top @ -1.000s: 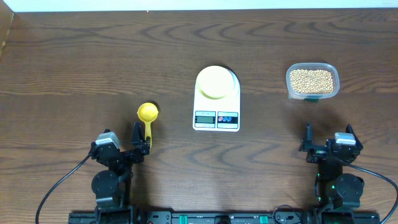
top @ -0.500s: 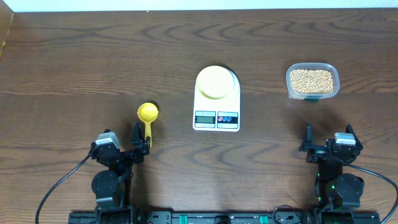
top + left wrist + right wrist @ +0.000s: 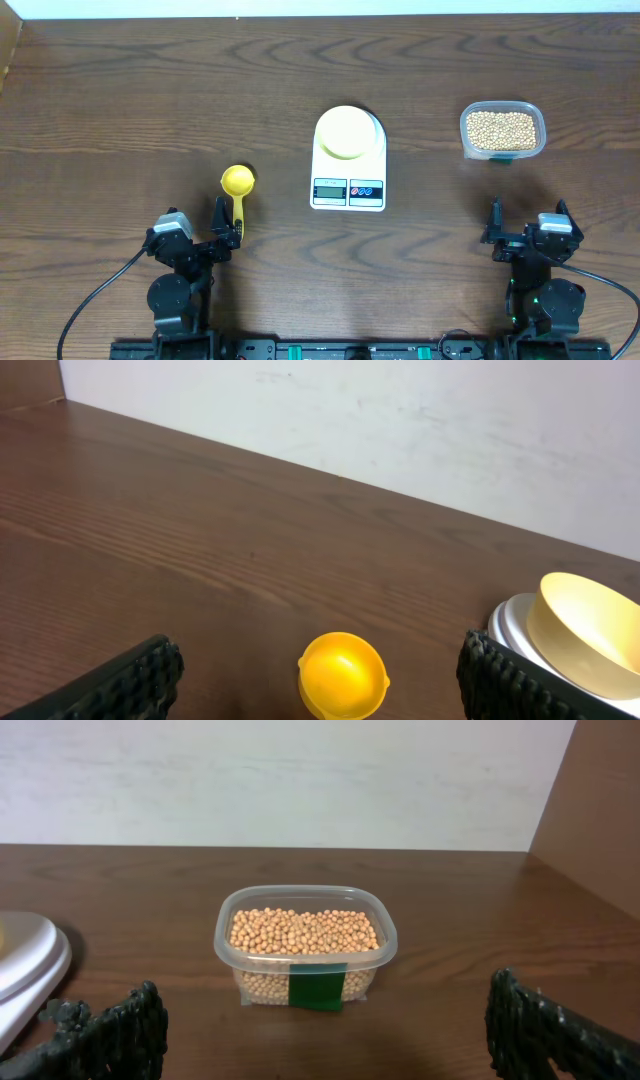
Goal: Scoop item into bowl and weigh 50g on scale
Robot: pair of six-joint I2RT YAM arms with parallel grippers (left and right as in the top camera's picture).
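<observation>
- left claw [image 3: 224,224] and right claw [image 3: 325,1038]: spread wide, gripping nothing.
- where beans [image 3: 303,931]?
- heaped in clear tub [image 3: 387,936], right side of tabletop [image 3: 120,100]; bowl [image 3: 347,131] atop scale [image 3: 348,170], centre.
- overhead only: display [image 3: 329,190], too small to read.
- left wrist only: yellow scoop [image 3: 341,675] between fingers [image 3: 130,682], handle cut off.

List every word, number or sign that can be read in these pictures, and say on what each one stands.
No text can be read in any view.
On the scale, the display is too small to read.
The three buttons beside it carry coloured marks, too small to read.
The green label on the clear tub shows no writing.
</observation>
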